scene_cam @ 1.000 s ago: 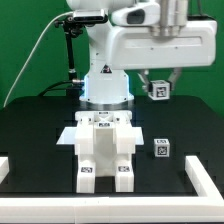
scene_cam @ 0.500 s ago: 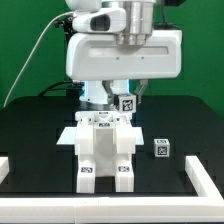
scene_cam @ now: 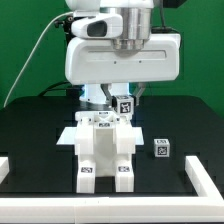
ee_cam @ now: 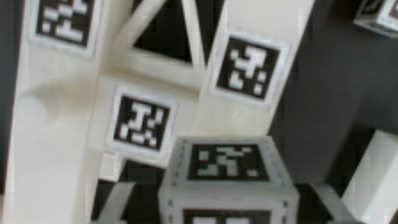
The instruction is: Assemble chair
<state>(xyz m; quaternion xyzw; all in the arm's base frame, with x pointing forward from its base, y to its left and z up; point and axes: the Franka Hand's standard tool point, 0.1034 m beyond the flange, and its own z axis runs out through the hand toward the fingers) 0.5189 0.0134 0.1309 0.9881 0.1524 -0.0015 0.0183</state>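
Exterior view: gripper (scene_cam: 126, 100) closed narrowly on a small tagged block (scene_cam: 126, 105), held clear of the surface just above the rear of the partly built chair (scene_cam: 100, 150) at the middle of the black table (scene_cam: 40, 150); second tagged block (scene_cam: 161, 149) lying apart, between the chair and the table's edge at the exterior view's right, inside the white border frame (scene_cam: 205, 178). Wrist view: gripped tagged block (ee_cam: 222, 165) in the foreground, tag uppermost, with the chair's X-braced panel (ee_cam: 160, 60) and three more tags close behind; contact between the two not discernible.
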